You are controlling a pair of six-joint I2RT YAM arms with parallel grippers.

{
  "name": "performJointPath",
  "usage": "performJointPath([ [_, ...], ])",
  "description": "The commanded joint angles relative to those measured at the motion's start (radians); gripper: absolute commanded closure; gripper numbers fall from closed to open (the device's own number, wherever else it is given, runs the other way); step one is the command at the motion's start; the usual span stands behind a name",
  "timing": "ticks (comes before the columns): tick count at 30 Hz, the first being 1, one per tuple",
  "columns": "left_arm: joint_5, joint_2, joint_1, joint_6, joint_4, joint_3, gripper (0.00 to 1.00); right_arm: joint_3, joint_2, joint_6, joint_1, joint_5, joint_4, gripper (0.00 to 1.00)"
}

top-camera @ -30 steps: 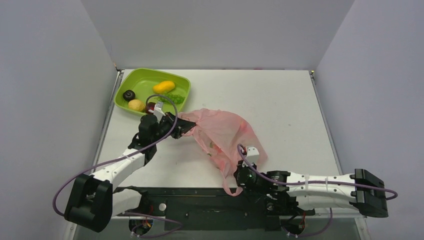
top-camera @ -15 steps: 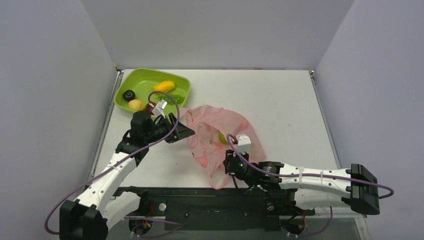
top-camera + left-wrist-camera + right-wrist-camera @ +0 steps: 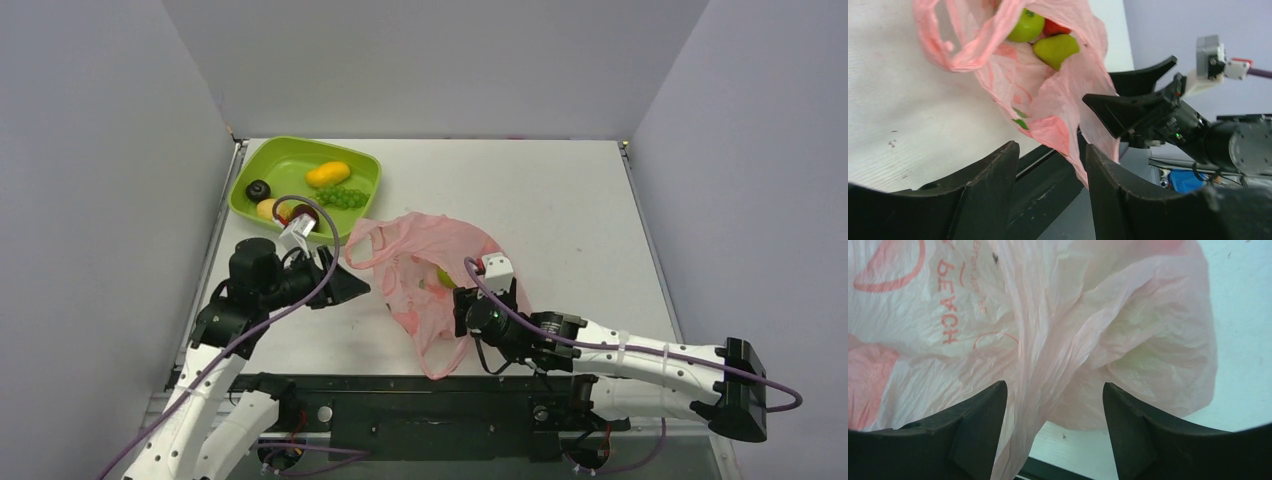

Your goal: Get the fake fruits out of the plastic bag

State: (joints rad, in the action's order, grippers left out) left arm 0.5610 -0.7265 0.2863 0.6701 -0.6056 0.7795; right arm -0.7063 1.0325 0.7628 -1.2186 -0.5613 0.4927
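From above: the bag (image 3: 425, 262) lies crumpled mid-table (image 3: 570, 200), and a green fruit (image 3: 443, 277) shows through its opening. The left tool (image 3: 350, 285) hovers just off the bag's left edge, fingers parted, carrying nothing. The right tool (image 3: 462, 308) is up against the bag's near-right side. Back left, the tray (image 3: 365, 165) has a plum (image 3: 258, 189), a lemon (image 3: 266, 208), a mango (image 3: 328, 174) and grapes (image 3: 343, 198).

Left wrist: the left tool (image 3: 1052, 150) is spread wide and empty, facing the bag (image 3: 1048, 100). A green apple (image 3: 1025, 27), a red fruit (image 3: 1055, 27) and the green fruit (image 3: 1055, 50) are inside it. Behind the plastic, the right tool (image 3: 1113, 89) has its fingers apart.

Right wrist: the right tool (image 3: 1054, 387) is wide, and a fold of the bag (image 3: 1058, 330) runs down between its fingers, unpinched. A bit of table (image 3: 1243, 300) shows to the right.
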Motion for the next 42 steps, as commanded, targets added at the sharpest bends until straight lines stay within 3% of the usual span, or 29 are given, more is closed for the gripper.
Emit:
performJointPath([
  [1,0.091,0.045,0.002,0.062,0.065,0.037,0.51,-0.072,-0.047,-0.059,0.056,-0.009,0.026,0.33],
  [4,0.104,0.074,0.045,0.137,0.171,-0.009,0.5,-0.095,-0.043,-0.098,0.085,0.009,0.027,0.31],
  [7,0.027,0.073,0.143,0.204,0.278,-0.038,0.48,-0.129,-0.026,-0.117,0.109,0.017,0.025,0.29],
  [13,-0.315,-0.076,0.532,0.17,0.317,0.039,0.46,-0.208,0.055,-0.148,0.135,0.028,-0.001,0.29],
  [20,-0.393,-0.209,0.6,0.156,0.436,0.054,0.45,-0.222,0.152,-0.162,0.144,0.011,-0.03,0.29],
  [24,-0.452,-0.242,0.602,0.154,0.504,0.015,0.43,-0.184,0.167,-0.161,0.157,-0.011,-0.063,0.4],
  [34,-0.552,-0.312,0.606,0.112,0.68,-0.109,0.48,-0.111,0.121,-0.136,0.207,-0.022,-0.135,0.96],
  [42,-0.595,-0.481,0.614,0.048,0.759,-0.064,0.48,-0.087,0.043,-0.126,0.249,0.007,-0.147,1.0],
])
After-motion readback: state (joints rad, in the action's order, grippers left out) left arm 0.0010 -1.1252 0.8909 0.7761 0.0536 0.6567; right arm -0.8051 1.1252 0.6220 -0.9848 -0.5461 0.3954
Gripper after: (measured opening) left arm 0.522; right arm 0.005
